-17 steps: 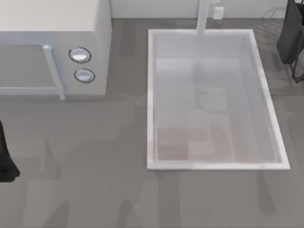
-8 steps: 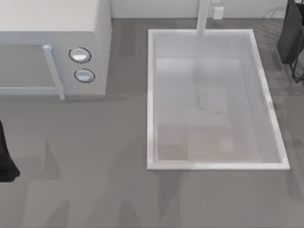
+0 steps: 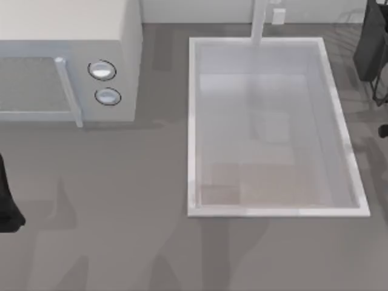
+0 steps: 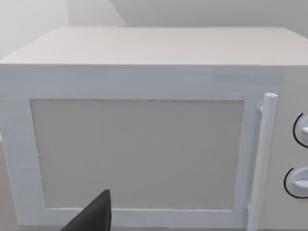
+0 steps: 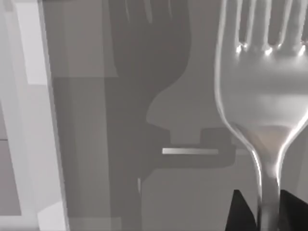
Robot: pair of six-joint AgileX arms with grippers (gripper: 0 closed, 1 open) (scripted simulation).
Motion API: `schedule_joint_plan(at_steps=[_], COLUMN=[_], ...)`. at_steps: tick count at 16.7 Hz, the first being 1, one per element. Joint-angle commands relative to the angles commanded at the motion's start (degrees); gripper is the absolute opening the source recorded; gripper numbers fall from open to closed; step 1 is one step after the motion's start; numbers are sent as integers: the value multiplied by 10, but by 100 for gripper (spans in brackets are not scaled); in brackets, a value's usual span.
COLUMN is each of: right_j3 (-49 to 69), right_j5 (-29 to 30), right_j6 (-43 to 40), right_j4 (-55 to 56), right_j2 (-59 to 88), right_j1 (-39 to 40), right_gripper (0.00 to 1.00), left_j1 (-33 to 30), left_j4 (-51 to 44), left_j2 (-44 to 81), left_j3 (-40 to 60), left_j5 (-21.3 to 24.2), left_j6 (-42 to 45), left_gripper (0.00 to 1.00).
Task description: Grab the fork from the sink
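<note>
The silvery fork hangs close in the right wrist view, tines pointing away and its thin handle pinched between two dark fingertips. My right gripper is shut on the fork, held above the grey counter, where the fork's shadow falls. A white rim of the sink runs along one side of that view. In the top view the sink lies right of centre, and my right arm stands at the far right edge beside it. My left arm is parked at the left edge.
A white microwave with two round knobs and a bar handle stands at the back left; the left wrist view faces its door. A white faucet post rises at the sink's back rim. Bare grey counter lies in front.
A small dark part of the right arm has come into the top view at the right edge, beside the sink. Shadows on the counter in front of the sink have drifted right.
</note>
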Motion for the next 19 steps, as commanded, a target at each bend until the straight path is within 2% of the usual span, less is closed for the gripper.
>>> schedule_joint_plan(at_steps=[13, 19], right_j3=[0, 0], right_j5=[0, 0], right_j6=[0, 0], right_j4=[0, 0], right_j2=[0, 0], right_j1=[0, 0], right_gripper=[98, 100], left_j1=[0, 0], left_j4=[0, 0], left_j2=[0, 0], left_j3=[0, 0], left_j5=[0, 0], left_j6=[0, 0], left_gripper=[100, 100])
